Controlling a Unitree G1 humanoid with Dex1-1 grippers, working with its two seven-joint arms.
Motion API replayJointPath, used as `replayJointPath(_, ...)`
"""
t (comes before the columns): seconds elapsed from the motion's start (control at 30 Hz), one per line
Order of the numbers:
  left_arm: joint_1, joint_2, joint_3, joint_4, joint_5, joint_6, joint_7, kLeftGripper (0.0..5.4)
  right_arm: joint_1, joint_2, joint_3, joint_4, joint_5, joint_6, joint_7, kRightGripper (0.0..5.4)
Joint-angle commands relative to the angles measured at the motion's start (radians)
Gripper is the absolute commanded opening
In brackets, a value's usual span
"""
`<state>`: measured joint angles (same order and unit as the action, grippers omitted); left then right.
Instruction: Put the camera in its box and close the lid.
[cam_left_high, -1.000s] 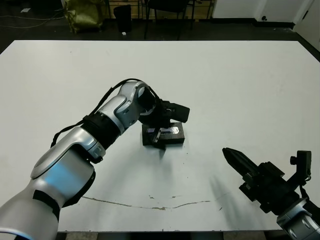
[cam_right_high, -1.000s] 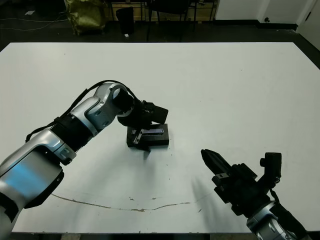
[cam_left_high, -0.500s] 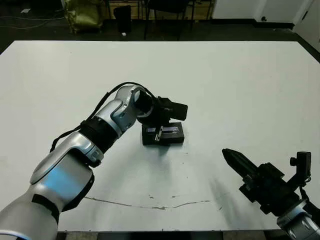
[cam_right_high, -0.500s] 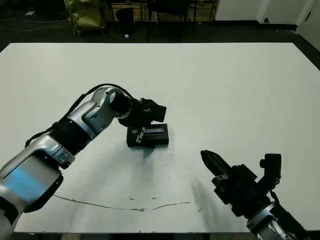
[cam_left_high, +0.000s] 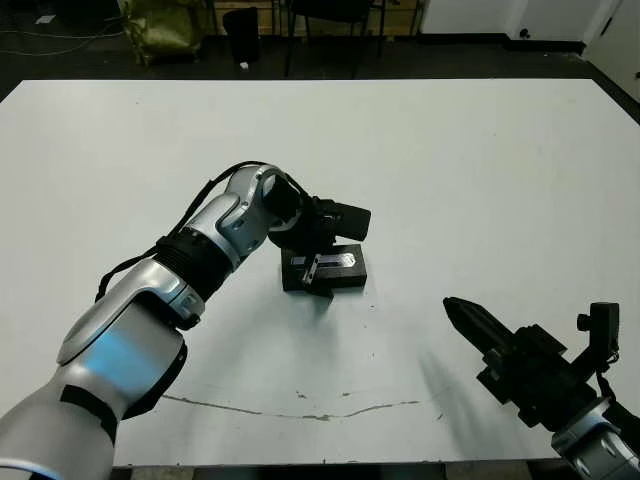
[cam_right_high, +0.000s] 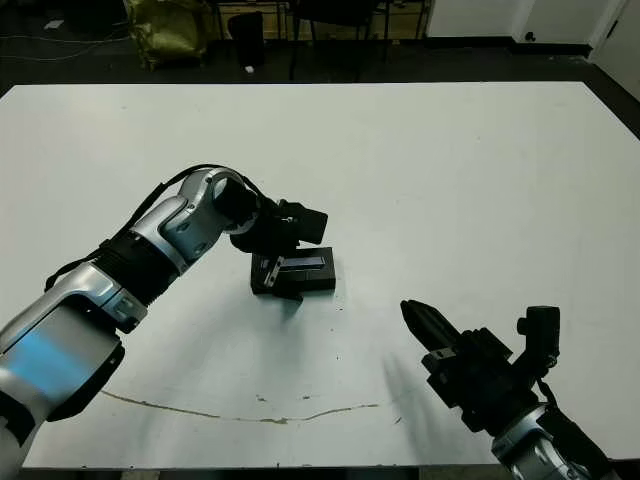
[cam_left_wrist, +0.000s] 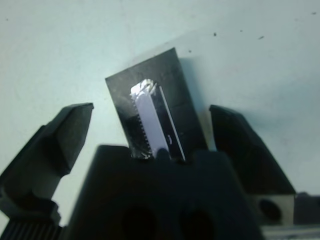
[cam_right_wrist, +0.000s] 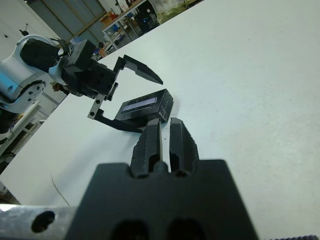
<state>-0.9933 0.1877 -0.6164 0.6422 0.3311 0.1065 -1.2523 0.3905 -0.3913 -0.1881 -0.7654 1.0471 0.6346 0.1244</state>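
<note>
A flat black lid (cam_left_high: 327, 266) with a pale silvery stripe lies near the table's middle, covering the box beneath it. The camera is hidden. My left gripper (cam_left_high: 320, 266) is open and low over the lid, with one finger (cam_right_wrist: 142, 72) on its far side and the other finger (cam_right_wrist: 117, 124) on its near side. In the left wrist view the striped lid (cam_left_wrist: 155, 102) sits between the two spread fingers. My right gripper (cam_left_high: 456, 309) is shut with nothing in it, hovering near the table's front right, well apart from the lid.
A thin dark scratch line (cam_left_high: 300, 412) runs along the table near the front edge. Chairs and a green bag (cam_left_high: 165, 22) stand on the floor beyond the far edge. White tabletop (cam_left_high: 480, 170) surrounds the lid on all sides.
The left gripper has held its place over the lid and stays open. The lid and the right arm are where they were.
</note>
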Motion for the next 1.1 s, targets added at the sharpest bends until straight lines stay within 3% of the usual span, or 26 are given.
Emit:
replayJointPath(0.03,0.056,-0.016,-0.007,0.010,0.010,0.056,0.032,5.38,0.005,0.000,0.006,0.005,-0.033,-0.017,0.013,0.00)
replayJointPath(0.23,0.084,-0.036,0.029,-0.027,-0.019,0.087,0.085,5.38,0.007,0.004,0.019,0.016,-0.093,-0.043,0.040,0.00)
replayJointPath(0.63,0.033,-0.032,0.057,-0.027,-0.056,0.081,0.078,5.38,0.001,0.011,0.017,0.016,-0.098,-0.033,0.033,0.00)
replayJointPath(0.93,0.030,-0.022,0.106,-0.036,-0.118,0.073,0.045,5.38,-0.002,0.015,0.016,0.018,-0.093,-0.029,0.028,0.00)
replayJointPath(1.1,0.028,-0.017,0.197,-0.023,-0.203,0.121,0.045,5.38,-0.004,0.008,0.012,0.015,-0.090,-0.031,0.038,0.00)
